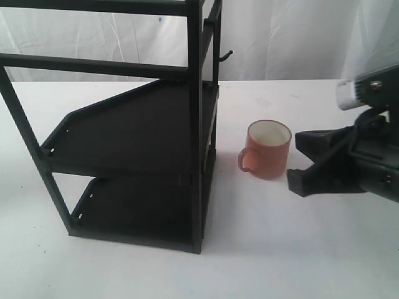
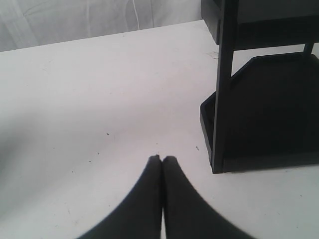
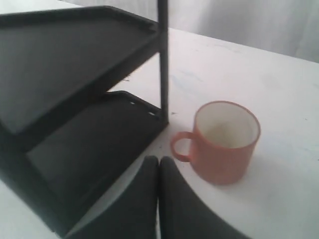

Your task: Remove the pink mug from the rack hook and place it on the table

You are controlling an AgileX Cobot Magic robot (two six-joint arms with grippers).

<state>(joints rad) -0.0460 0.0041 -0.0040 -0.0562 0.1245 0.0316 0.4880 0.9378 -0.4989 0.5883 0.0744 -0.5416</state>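
The pink mug stands upright on the white table, just right of the black rack, with its handle toward the front left. It shows white inside in the right wrist view. The rack hook sticks out bare from the rack's upright post, high above the mug. My right gripper is raised well above the table to the right of the mug, apart from it. Its fingertips are shut together on nothing. My left gripper is shut and empty over bare table.
The tall black shelf rack fills the left half of the exterior view, with two dark shelves. Its corner post and lower shelf stand close to the left gripper. A white curtain hangs behind the table.
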